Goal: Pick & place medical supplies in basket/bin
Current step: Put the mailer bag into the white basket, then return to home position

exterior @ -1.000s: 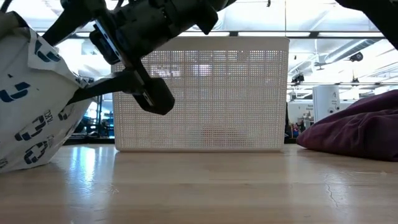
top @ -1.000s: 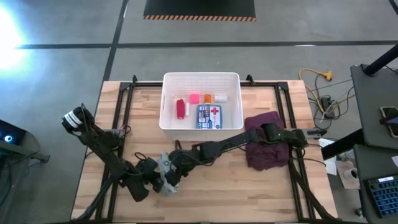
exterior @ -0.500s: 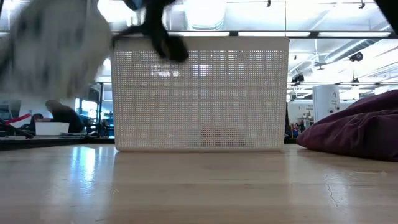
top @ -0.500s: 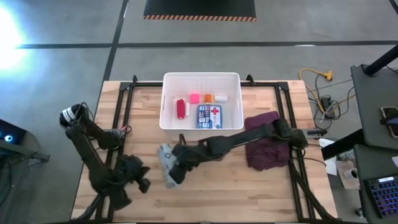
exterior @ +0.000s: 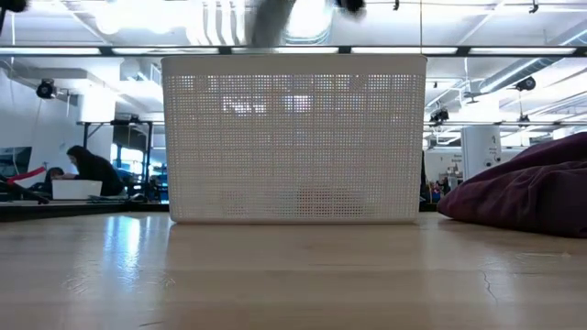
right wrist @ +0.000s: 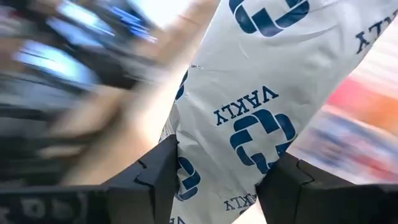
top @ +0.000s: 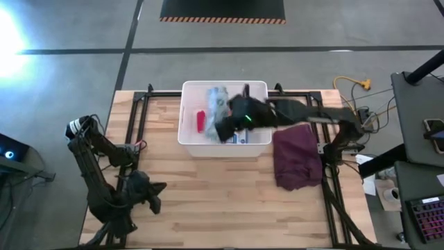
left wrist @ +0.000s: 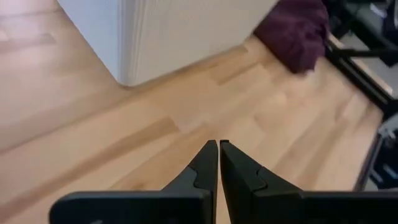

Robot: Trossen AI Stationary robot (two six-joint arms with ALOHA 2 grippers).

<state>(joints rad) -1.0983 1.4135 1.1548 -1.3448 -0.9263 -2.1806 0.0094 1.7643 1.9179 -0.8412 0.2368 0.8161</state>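
My right gripper point(top: 227, 125) hangs over the white bin point(top: 189, 139) and is shut on the grey-white patterned packet point(top: 218, 101), white with blue logos in the right wrist view point(right wrist: 261, 112). A red bottle point(top: 200, 120) lies on the bin's floor, and part of the blue first-aid box point(top: 240, 138) shows under the arm; the other small items are hidden. In the low view the packet point(exterior: 273, 18) is a blur above the bin point(exterior: 293, 137). My left gripper point(top: 157, 195), shut point(left wrist: 219, 145), waits over the table's near left part. My right gripper pinches the packet between its two fingers point(right wrist: 158, 177), one on each side, at the packet's near end point(right wrist: 205, 186). The rest of the packet reaches out past the fingertips toward the table's far edge. It is lifted clear, above the bin's inside.
The maroon cloth point(top: 298, 156) lies in a heap right of the bin on the wooden table point(top: 229, 201); it also shows in the low view point(exterior: 532, 188) and the left wrist view point(left wrist: 295, 31). A black frame runs along the table's sides.
My right gripper has carried the packet from the table's near middle up and toward the far edge, until it hangs over the bin. My left arm has drawn back from the packet toward the near left corner.
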